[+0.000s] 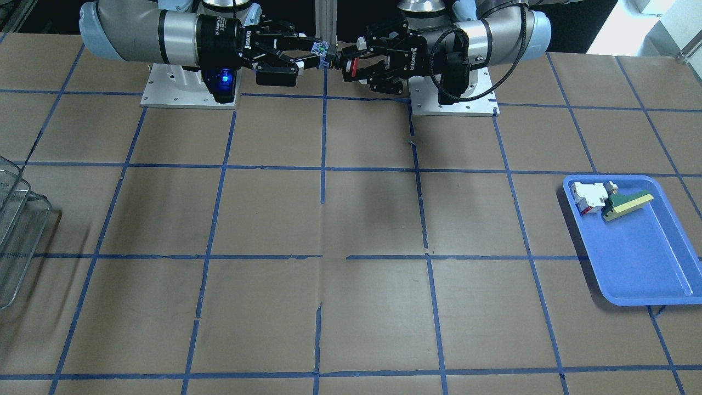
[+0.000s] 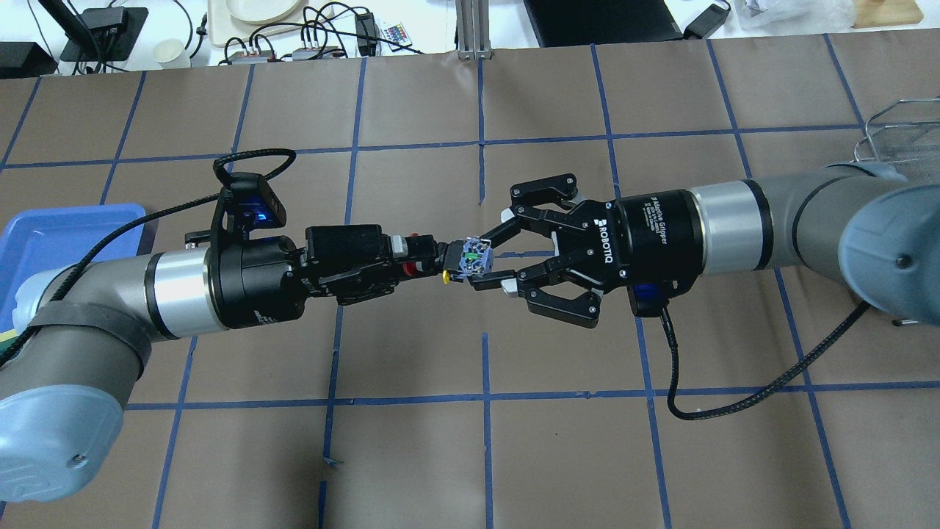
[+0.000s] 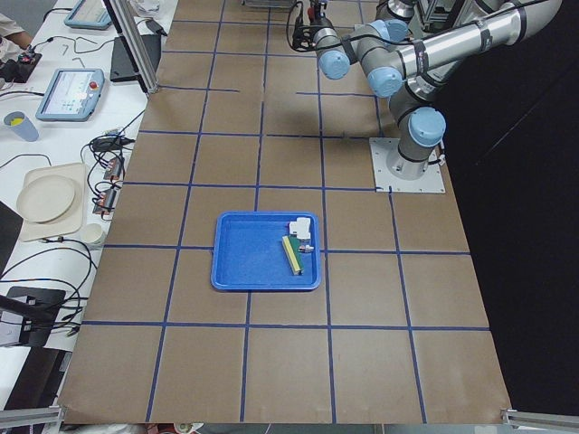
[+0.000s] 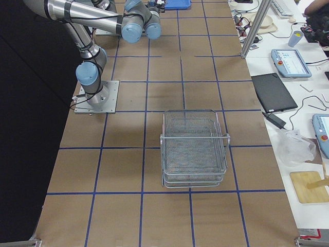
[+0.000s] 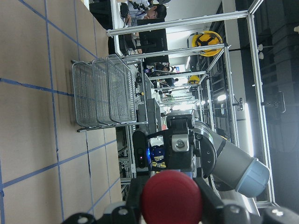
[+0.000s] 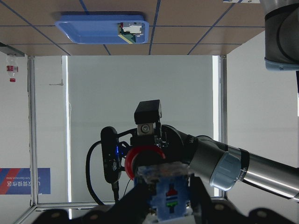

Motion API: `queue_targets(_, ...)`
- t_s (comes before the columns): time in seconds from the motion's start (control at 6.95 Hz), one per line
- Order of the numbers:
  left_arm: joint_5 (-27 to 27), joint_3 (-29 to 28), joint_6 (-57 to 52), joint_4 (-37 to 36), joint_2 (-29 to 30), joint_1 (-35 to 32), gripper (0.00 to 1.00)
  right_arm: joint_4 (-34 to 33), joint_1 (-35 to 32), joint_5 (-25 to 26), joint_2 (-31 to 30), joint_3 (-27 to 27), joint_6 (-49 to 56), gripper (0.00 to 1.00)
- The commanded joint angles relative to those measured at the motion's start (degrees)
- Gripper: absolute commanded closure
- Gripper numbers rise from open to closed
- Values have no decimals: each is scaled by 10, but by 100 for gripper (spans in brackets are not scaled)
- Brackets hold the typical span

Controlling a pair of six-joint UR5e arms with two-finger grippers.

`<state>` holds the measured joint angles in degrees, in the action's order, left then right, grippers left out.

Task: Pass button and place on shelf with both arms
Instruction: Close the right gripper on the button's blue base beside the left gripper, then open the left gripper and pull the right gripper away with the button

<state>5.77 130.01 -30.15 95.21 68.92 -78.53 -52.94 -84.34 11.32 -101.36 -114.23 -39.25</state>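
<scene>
The button (image 2: 470, 257) hangs in mid-air between my two grippers, above the table near the robot's bases. My left gripper (image 2: 438, 261) is opening around its red-capped end; the red cap (image 5: 172, 196) fills the bottom of the left wrist view. My right gripper (image 2: 485, 262) has its fingers closed against the button's grey body end, whose blue-and-white face (image 6: 170, 196) shows in the right wrist view. In the front view the button (image 1: 328, 55) sits between the two grippers. The wire shelf (image 4: 195, 149) stands on the table far off on my right side, also seen in the overhead view (image 2: 899, 128).
A blue tray (image 1: 647, 263) lies on my left side, holding a white-and-red block (image 1: 589, 196) and a green-and-yellow piece (image 1: 628, 204). Cables hang from both wrists. Operators' desks with tablets and dishes line the far edge.
</scene>
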Motion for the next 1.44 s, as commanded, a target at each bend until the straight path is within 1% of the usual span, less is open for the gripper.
queue_targets(0.0,3,-1,3,-1,1,0,1,-3,1,-1,0,1,-14,97)
queue_targets(0.14,6,-3,28,-3,8,0,0,-5,2,0,0,1,-20,97)
queue_targets(0.29,6,-8,39,-6,16,0,0,-8,9,12,1,3,-22,97)
queue_targets(0.43,10,-12,60,-19,22,3,0,-13,30,60,2,15,-22,97)
queue_targets(0.58,90,-13,90,-74,24,21,0,-13,85,157,2,45,-22,97)
queue_targets(0.72,177,-12,148,-152,30,47,0,-14,133,237,3,84,-19,97)
queue_targets(0.86,206,-15,169,-186,51,53,0,-54,139,327,21,132,-10,97)
queue_targets(1.01,295,-39,170,-214,84,56,0,-74,139,389,42,185,7,97)
queue_targets(1.15,366,-77,171,-216,129,56,0,-77,140,458,62,229,63,97)
queue_targets(1.3,451,-120,185,-216,170,56,0,-87,140,543,81,267,143,97)
